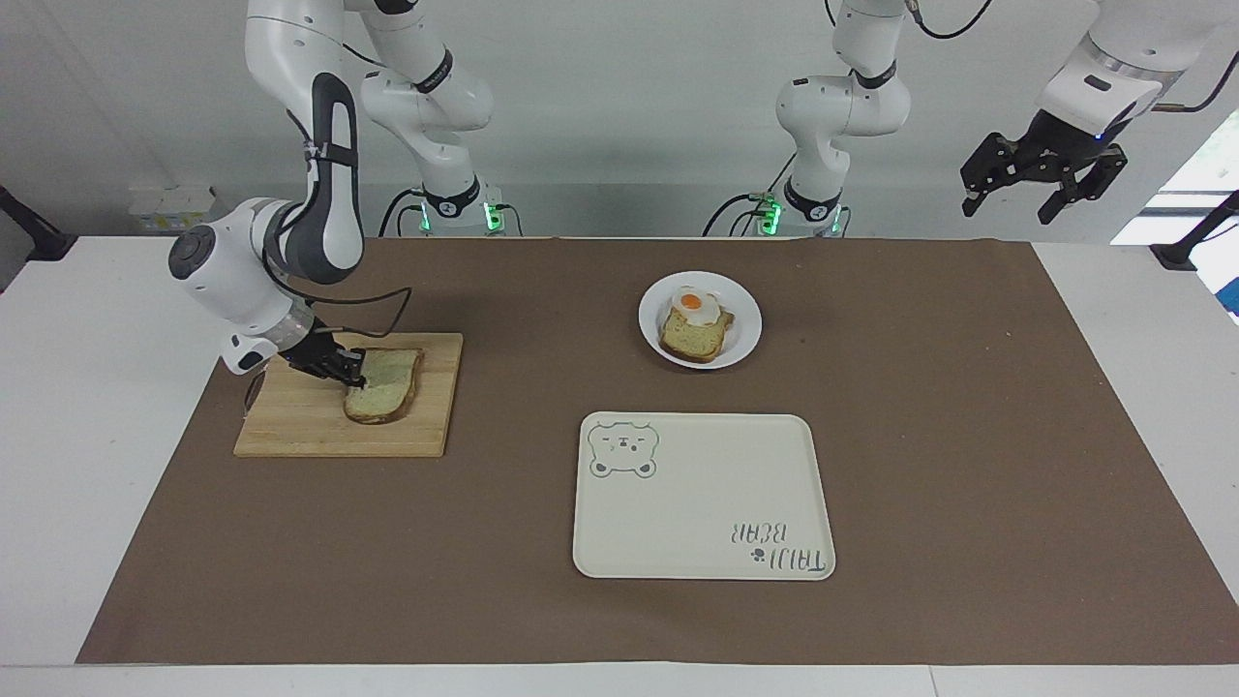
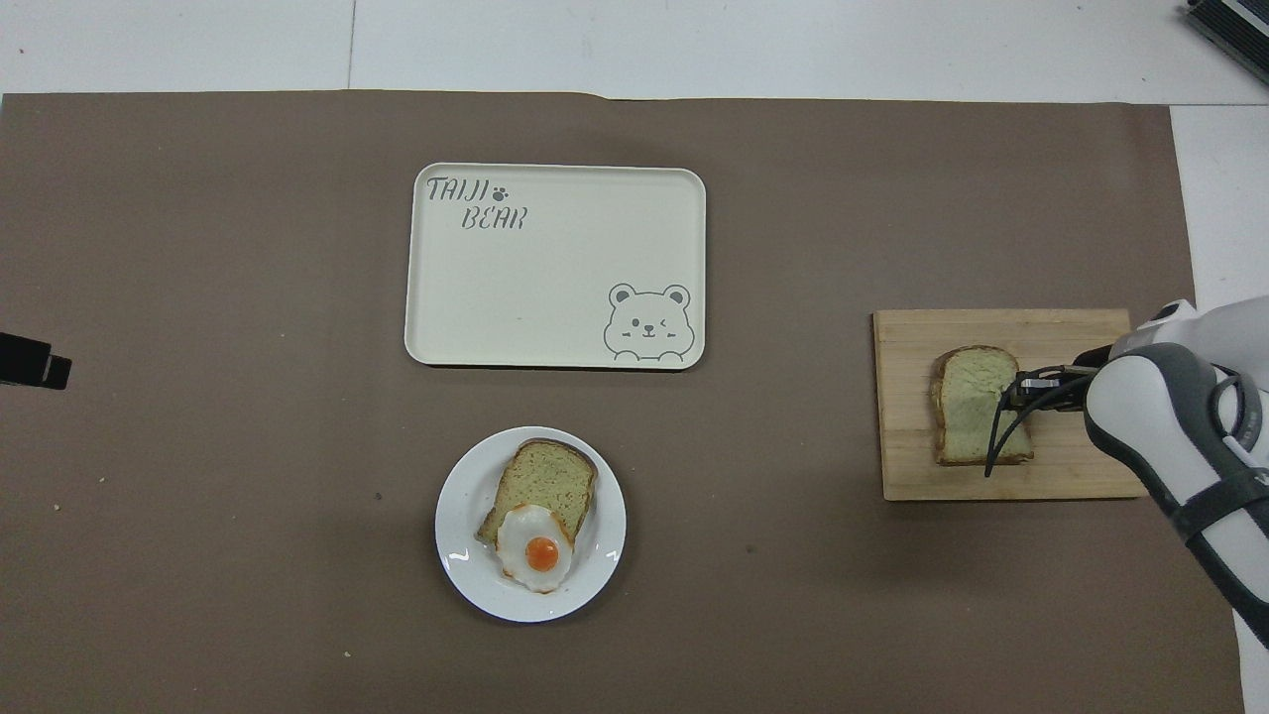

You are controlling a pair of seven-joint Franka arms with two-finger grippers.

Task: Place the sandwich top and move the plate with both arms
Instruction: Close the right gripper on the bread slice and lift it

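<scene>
I had the right gripper [image 1: 353, 373] down on the wooden cutting board [image 1: 319, 431] at the right arm's end of the surface, its jaws closed on the edge of the sandwich top [image 1: 385, 385], which lay on the board. The white plate [image 1: 745, 329] sat nearer the robots than the bear-print tray [image 1: 702, 499], carrying the bread slice with the fried egg [image 1: 693, 306]. My left gripper [image 1: 1043, 174] waited high over the left arm's end, jaws spread wide and holding nothing.
</scene>
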